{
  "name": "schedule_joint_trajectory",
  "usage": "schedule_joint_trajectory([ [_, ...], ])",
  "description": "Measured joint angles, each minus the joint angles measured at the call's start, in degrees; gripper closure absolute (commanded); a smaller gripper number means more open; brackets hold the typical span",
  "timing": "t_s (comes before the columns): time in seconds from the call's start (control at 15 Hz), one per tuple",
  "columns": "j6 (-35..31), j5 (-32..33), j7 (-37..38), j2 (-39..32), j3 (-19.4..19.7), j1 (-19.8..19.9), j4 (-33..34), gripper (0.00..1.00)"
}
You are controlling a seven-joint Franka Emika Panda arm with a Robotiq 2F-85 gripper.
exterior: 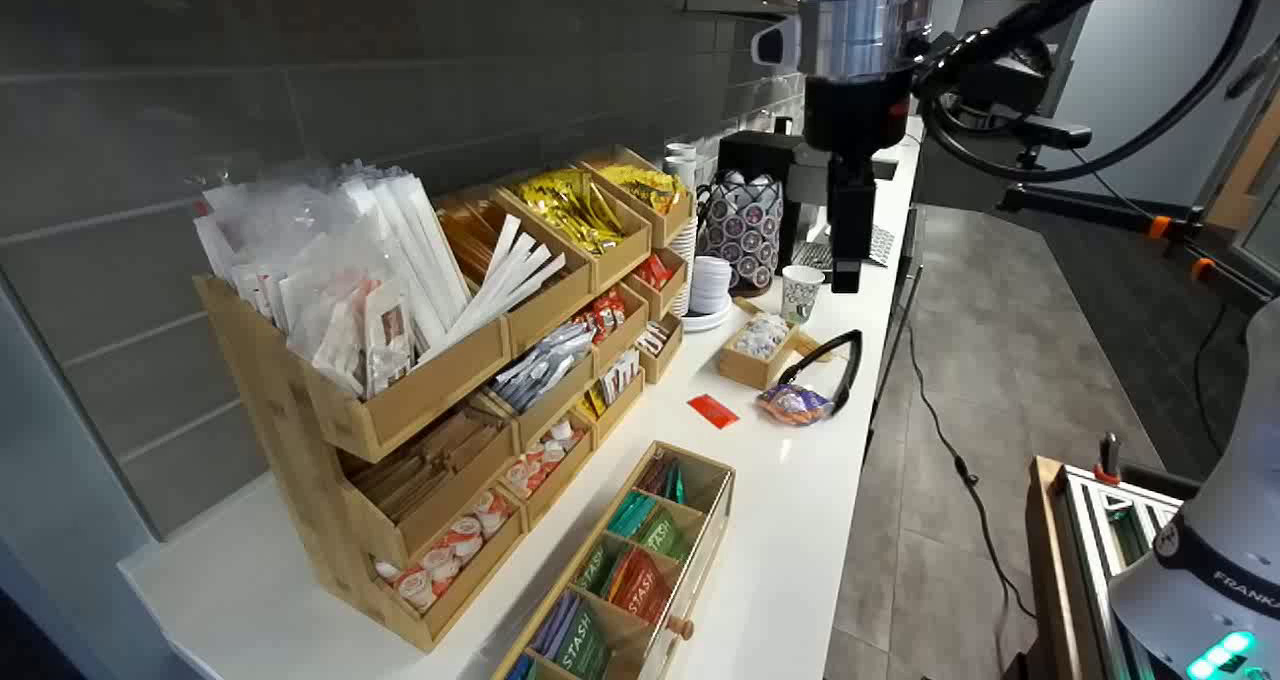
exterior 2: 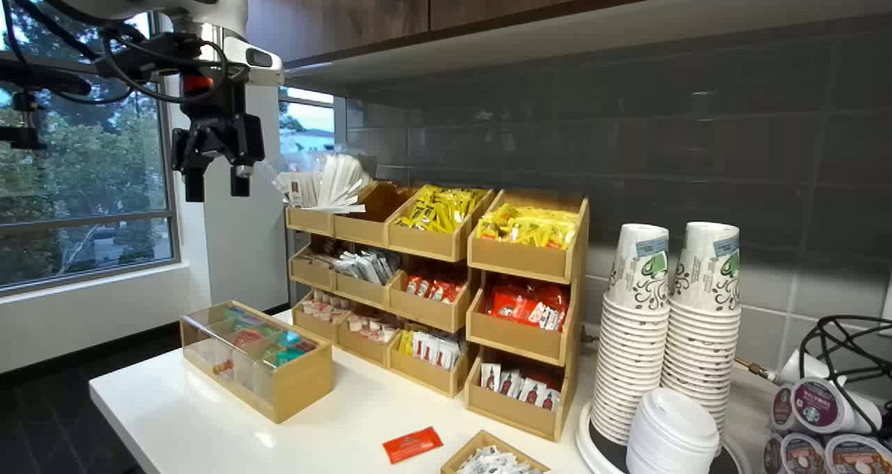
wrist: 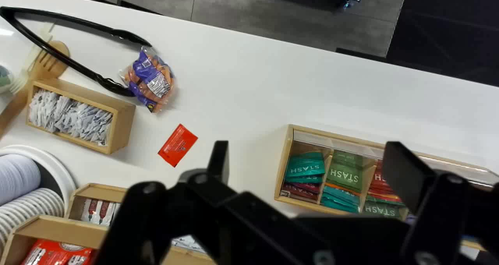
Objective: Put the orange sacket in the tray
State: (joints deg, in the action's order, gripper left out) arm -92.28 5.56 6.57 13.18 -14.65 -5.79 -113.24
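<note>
Spread gripper (wrist: 307, 159), orange-red sachet (wrist: 178, 145) on counter (wrist: 234, 82), below, to one side

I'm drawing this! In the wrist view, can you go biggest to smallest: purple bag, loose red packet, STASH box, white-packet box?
1. STASH box, even partly hidden by the claw
2. white-packet box
3. purple bag
4. loose red packet

Wrist view: gripper (wrist: 308, 152) cut off below — unreadable print on red packet (wrist: 177, 145).

Break-room counter (exterior 2: 376, 408): paper cups (exterior 2: 631, 341), coffee pods (exterior 2: 822, 408), condiment packets (exterior 2: 513, 304)
</note>
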Motion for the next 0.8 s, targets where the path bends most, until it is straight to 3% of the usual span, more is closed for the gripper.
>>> schedule_joint_trajectory([
  [0.6, 0.00, 0.00, 0.00, 0.00, 0.10, -0.08, 0.00, 0.00],
  [0.8, -2.48, -0.26, 1.41, 0.08, 1.77, -0.06, -1.64, 0.00],
])
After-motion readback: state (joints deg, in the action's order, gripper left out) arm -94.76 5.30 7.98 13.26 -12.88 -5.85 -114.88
